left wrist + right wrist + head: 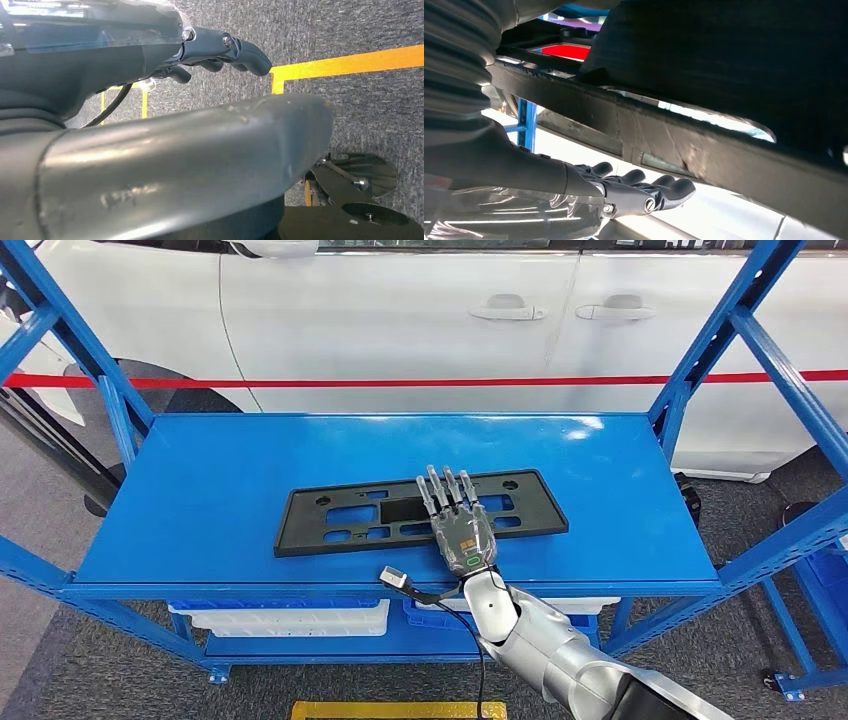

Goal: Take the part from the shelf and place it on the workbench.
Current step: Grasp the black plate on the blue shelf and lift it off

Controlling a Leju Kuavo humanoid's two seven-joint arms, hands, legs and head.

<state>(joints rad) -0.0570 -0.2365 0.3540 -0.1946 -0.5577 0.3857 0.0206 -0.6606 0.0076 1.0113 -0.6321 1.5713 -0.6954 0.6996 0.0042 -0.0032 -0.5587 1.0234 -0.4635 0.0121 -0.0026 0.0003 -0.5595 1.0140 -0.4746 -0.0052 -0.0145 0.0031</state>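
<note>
Blue steel shelf (pixel 200 490) standing before a white car (pixel 400 320), black license plate bracket (pixel 330 520) lying flat mid-shelf, I'm seeing my right hand (pixel 458 525) held above its right half, fingers spread, gripping nothing, left hand (pixel 220 50) hanging over grey carpet, fingers curling inward, holding nothing.

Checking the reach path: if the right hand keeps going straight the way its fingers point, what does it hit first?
Nothing on the shelf, it seems. The right hand lies over the black part, fingers pointing past its far edge across bare blue shelf towards the white car. Height unclear.

Blue shelf (pixel 200 490) top: black part (pixel 330 520) lying flat, near centre.
</note>
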